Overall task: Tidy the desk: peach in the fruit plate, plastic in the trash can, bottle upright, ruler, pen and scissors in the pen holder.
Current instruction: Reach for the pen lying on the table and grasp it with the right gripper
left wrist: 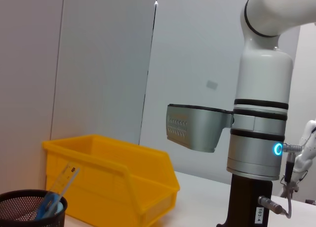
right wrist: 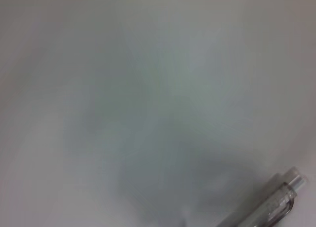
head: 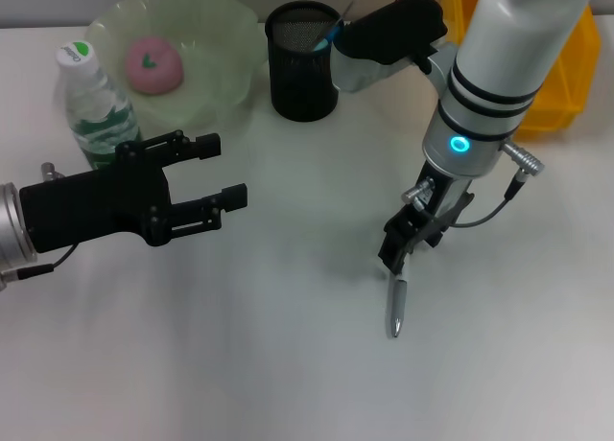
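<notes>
2 arms reach over the white desk, the biggest surface in the head view. At its far right corner sits a yellow plastic bin, also seen from the left wrist view. Next in size, a pale green translucent fruit plate stands at the far left with a pink peach already inside it. Just in front of the plate, a clear plastic water bottle with a white cap and green label stands upright, touching the plate's rim or very close to it. To the right of the plate, a black mesh pen holder holds a clear blue-tinted ruler leaning against its rim. The left gripper hangs over the desk in front of the bottle, its 2 black fingers spread wide and holding nothing. The right gripper points straight down at mid-right, its part-open tips around the top end of a slim grey translucent pen, not yet gripping it; the pen lies on the desk. The right wrist view shows only the pen's clear end over blurred desk.
</notes>
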`<state>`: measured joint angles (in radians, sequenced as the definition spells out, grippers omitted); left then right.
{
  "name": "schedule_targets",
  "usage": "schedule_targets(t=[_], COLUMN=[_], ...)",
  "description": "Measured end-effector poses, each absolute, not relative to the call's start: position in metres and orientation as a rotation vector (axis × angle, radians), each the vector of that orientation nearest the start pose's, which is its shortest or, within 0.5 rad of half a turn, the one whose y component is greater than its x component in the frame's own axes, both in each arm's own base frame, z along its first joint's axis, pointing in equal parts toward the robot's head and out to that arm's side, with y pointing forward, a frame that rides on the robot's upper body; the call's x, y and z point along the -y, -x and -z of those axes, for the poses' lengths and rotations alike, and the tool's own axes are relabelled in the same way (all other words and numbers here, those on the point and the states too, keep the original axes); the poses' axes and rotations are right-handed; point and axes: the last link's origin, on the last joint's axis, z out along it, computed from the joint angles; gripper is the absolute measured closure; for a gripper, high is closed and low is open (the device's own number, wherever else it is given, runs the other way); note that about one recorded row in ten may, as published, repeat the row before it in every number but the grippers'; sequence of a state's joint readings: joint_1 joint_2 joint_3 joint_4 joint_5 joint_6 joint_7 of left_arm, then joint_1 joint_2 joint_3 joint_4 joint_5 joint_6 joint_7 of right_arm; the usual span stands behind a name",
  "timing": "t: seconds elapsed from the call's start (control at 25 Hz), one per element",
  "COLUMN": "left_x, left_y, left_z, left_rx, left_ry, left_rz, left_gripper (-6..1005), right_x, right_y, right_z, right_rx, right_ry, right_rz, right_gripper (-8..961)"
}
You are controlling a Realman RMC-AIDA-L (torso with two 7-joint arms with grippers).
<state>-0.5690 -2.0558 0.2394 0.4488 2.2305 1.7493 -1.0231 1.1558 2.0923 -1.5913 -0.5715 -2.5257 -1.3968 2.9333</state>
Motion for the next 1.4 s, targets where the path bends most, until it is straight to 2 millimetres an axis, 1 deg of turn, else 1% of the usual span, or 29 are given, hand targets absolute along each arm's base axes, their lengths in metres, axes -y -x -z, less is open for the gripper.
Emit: schedule_targets(t=[0.4, 0.8, 1.4], left_x=[-0.306, -0.308, -0.313], left_y=[0.273, 0.271, 0.267], left_z=[-0.005, -0.006, -0.008], left_rx=[0.395, 0.381, 0.351], left_ry=[2.665, 2.669, 2.669], left_rz=[0.936, 0.936, 0.926], left_gripper=[245, 246, 245], right_x=[-0.385, -0.382, -0.381], right_y=[-0.139, -0.137, -0.137], right_z=[0.092, 0.098, 0.099], right_rx=[-1.234, -1.171, -1.128], right_ry=[2.440, 2.455, 2.462], right_rz=[0.872, 0.910, 0.931], right_gripper=[411, 419, 432])
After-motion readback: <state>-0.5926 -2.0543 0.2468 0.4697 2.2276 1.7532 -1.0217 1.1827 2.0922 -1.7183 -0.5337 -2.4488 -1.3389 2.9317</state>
